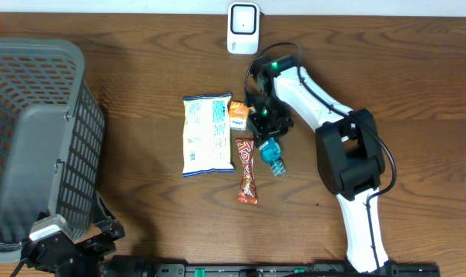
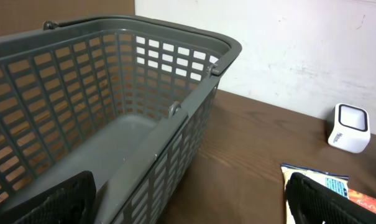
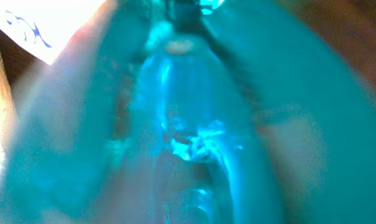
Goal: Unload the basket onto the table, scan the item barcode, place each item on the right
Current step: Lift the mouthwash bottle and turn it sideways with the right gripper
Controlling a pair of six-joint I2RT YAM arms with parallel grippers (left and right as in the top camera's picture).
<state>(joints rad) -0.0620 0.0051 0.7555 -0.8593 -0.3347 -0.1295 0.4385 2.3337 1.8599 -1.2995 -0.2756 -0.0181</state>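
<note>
A small teal bottle [image 1: 273,156] is laid on the table [image 1: 417,77] beside a candy bar [image 1: 247,172], its top under the right gripper [image 1: 265,127]. Whether it is gripped cannot be told. The left gripper [image 2: 188,193] is held wide open.

grey basket [image 1: 80,158]: just 1, the big one
white scanner [image 1: 243,28]: 1
snack bag [image 1: 206,135]: 1, white-and-blue
orange packet [image 1: 239,117]: 1, small one
candy bar [image 1: 247,173]: 1, long skinny one
blue bottle [image 1: 273,156]: 1 too

Left arm [image 1: 63,248] tucked back, left fingers [image 2: 57,200] spread wide, right arm [image 1: 319,96] stretched forward, wrist [image 1: 267,83] angled down.
</note>
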